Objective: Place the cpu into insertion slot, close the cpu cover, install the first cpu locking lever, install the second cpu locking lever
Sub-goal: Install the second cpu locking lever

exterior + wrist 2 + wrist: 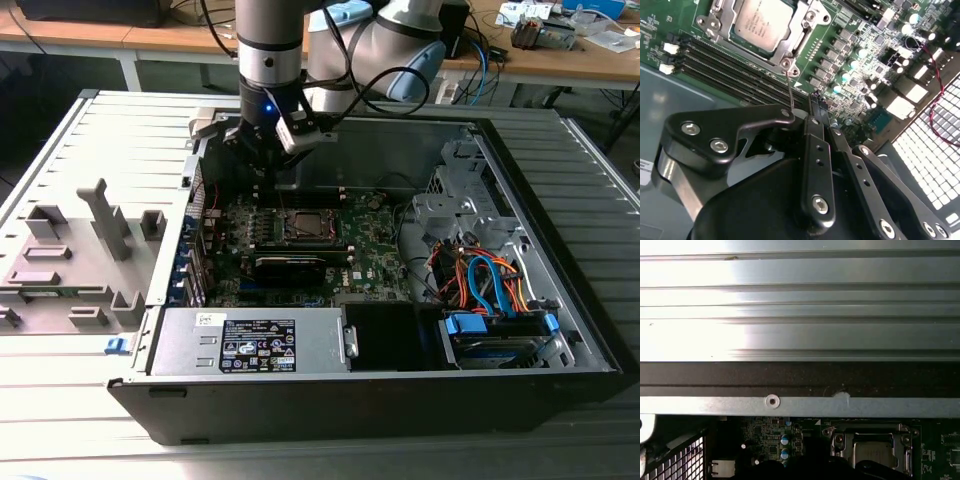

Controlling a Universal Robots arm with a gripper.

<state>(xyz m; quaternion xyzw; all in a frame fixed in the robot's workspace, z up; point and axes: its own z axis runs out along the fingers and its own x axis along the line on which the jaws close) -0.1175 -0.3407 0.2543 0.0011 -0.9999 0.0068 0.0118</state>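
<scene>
1. At the exterior view's left a grey fixture (75,265) with upright pegs lies on the ribbed table (60,400), well apart from the work; it probably holds parts ready, though what it carries is hard to make out.
2. Further right, the gripper (272,165) hangs inside the open computer case (560,300), over the motherboard (370,250) just behind the insertion slot (303,226).
3. In the second wrist view the cpu (762,20) lies flat in the insertion slot, with the cpu cover (790,45) closed around it, so the chip shows through the window.
4. A thin locking lever (791,92) rises from the socket's corner to the gripper's fingertips (816,107), which appear pinched together beside its upper end; actual contact is hidden.
5. The second lever is hard to make out, and the socket is cut off at the picture's edge.
6. At the exterior view's right, orange and blue cables (490,280) crowd the drive bay.
</scene>
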